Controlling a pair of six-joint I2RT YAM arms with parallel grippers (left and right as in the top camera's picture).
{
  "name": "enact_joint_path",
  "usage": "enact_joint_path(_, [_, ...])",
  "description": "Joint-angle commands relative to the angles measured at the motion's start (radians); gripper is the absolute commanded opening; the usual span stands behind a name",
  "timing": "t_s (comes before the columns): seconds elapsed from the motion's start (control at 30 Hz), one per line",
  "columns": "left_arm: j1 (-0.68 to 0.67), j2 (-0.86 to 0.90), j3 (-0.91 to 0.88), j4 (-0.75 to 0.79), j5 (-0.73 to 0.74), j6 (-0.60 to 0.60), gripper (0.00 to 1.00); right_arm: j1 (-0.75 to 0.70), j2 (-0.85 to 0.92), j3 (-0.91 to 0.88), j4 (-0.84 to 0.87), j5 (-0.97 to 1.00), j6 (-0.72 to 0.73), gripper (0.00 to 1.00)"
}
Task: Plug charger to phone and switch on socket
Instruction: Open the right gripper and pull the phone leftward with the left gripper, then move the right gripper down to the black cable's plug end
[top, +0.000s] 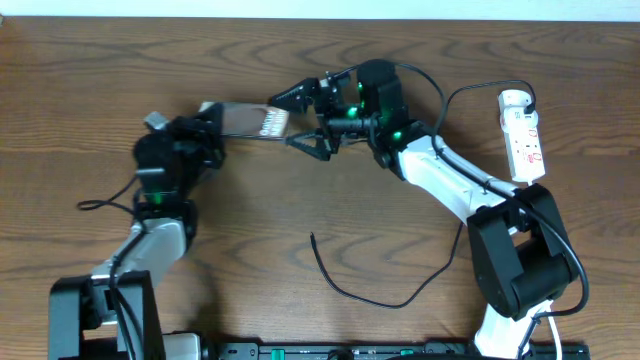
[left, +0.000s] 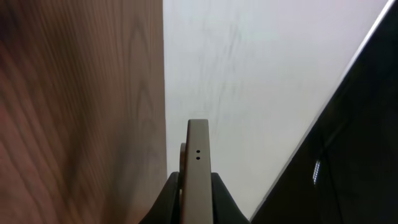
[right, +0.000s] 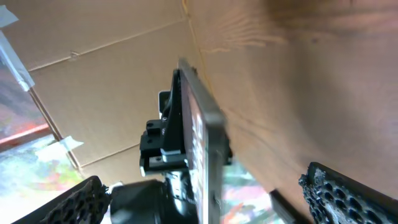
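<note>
Phone held edge-on to both wrist cameras, so its port and lettering cannot be made out.

The left gripper's (top: 205, 128) jaws are clamped on the brown-grey phone (top: 245, 120), far and left of centre. The right gripper's (top: 286, 120) jaws stand wide apart at its free end. The charger (top: 385, 304) cable's free end lies loose on the worktop (top: 90, 100) near centre, the cable partly hidden under the right arm. The white socket (top: 522, 135) lies far right, its switch unreadable.
</note>
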Motion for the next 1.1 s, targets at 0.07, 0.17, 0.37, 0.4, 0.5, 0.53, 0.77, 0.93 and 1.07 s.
enact_joint_path(0.07, [0.17, -0.006, 0.045, 0.041, 0.394, 0.071, 0.07, -0.037, -0.005, 0.005, -0.004, 0.0, -0.242, 0.99])
enact_joint_path(0.17, [0.25, -0.006, 0.098, 0.098, 0.63, 0.07, 0.07, -0.045, -0.005, 0.005, -0.043, 0.022, -0.385, 0.99])
enact_joint_path(0.37, [0.297, -0.006, 0.234, 0.156, 0.929, 0.07, 0.07, -0.076, -0.005, 0.035, -0.27, 0.011, -0.719, 0.99])
enact_joint_path(0.4, [0.297, -0.006, 0.257, 0.166, 0.961, 0.071, 0.07, -0.083, -0.005, 0.055, -0.351, 0.01, -0.791, 0.99])
enact_joint_path(0.5, [0.297, -0.006, 0.28, 0.195, 1.003, 0.083, 0.07, -0.091, -0.005, 0.115, -0.552, 0.019, -0.954, 0.98])
enact_joint_path(0.53, [0.299, -0.006, 0.283, 0.195, 1.017, 0.098, 0.07, -0.091, -0.005, 0.136, -0.625, 0.028, -1.003, 0.98])
enact_joint_path(0.77, [0.303, -0.006, 0.283, 0.194, 1.077, 0.196, 0.07, -0.027, -0.005, 0.205, -1.108, 0.343, -1.147, 0.97])
enact_joint_path(0.93, [0.349, -0.006, 0.283, 0.193, 1.083, 0.224, 0.07, 0.092, -0.005, 0.18, -1.188, 0.469, -1.122, 0.99])
enact_joint_path(1.07, [0.41, -0.006, 0.282, 0.193, 1.117, 0.224, 0.07, 0.178, -0.005, 0.178, -1.186, 0.566, -1.043, 0.99])
